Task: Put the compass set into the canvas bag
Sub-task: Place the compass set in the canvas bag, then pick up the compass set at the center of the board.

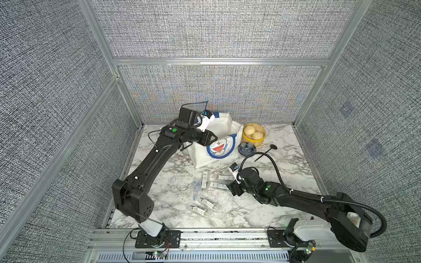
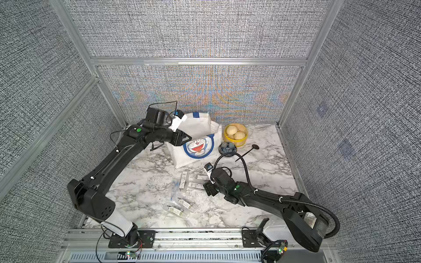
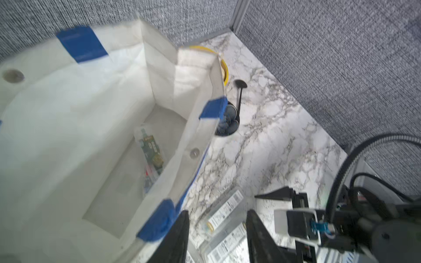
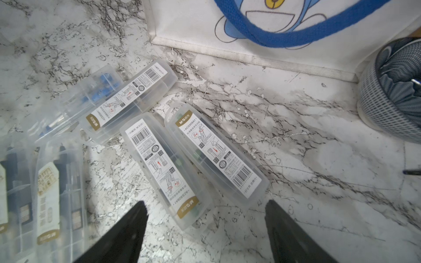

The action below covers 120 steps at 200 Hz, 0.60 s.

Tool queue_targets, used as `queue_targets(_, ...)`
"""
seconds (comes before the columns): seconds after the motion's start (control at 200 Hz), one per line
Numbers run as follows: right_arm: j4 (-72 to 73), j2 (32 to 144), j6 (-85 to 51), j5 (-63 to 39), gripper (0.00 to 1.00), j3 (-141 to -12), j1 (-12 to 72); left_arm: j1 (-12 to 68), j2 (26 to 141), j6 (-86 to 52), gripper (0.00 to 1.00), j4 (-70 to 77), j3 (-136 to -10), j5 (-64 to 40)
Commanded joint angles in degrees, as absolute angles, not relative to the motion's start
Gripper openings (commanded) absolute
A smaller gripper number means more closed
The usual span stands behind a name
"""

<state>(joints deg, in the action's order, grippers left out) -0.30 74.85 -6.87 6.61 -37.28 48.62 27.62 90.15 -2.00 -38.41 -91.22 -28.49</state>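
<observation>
Pick phase, I think. Going near to far:

- Lower centre of a top view: clear-cased compass sets [image 1: 202,206] lie scattered on the marble table [image 1: 159,182].
- Just above them, the right gripper [image 1: 234,189] sits low beside three more cases. Its jaws are wide and empty.
- In the right wrist view the right gripper [image 4: 206,205] hangs over the near ends of two cases [image 4: 164,168], label up. They lie side by side, touching or nearly so.
- Mid-frame: the canvas bag [image 1: 202,157] stands upright with its mouth open.
- The left gripper [image 1: 213,137] is at the bag's left rim. In the left wrist view its fingers [image 3: 180,236] are parted, with nothing between them.
- One compass set [image 3: 151,152] is already on the bag floor.
- Upper right of the bag: yellow steamer basket [image 1: 250,142], patterned bowl [image 1: 247,149] and black spoon [image 1: 266,151]. None of these matter here.

Next move, as I judge it:
- Rotate the wrist to straddle one case across its narrow side, then descend and close.
- A finger has to get down at the seam between the pair, so there is a risk of grabbing both or skidding one away.
- Then lift clear over the front rim, keeping away from the left arm.
</observation>
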Motion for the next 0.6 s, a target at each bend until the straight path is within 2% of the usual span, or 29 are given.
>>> queue_targets(0.0, -10.7, 74.6, -5.4, 3.1, 0.81, -40.8, 48.7, 27.6, 85.7, -3.0, 0.43, -30.2, -83.9, -29.6)
queue_targets(0.29, -29.6, 80.6, -7.1, -2.9, 0.81, -51.0, 48.8, 27.5, 83.4, -3.9, 0.44, -27.8, -73.3, -29.6)
queue_targets(0.595, -35.1, 90.6, -5.8, -3.1, 0.79, -60.0, 48.8, 27.4, 83.9, -7.5, 0.44, -30.0, -73.4, -28.9)
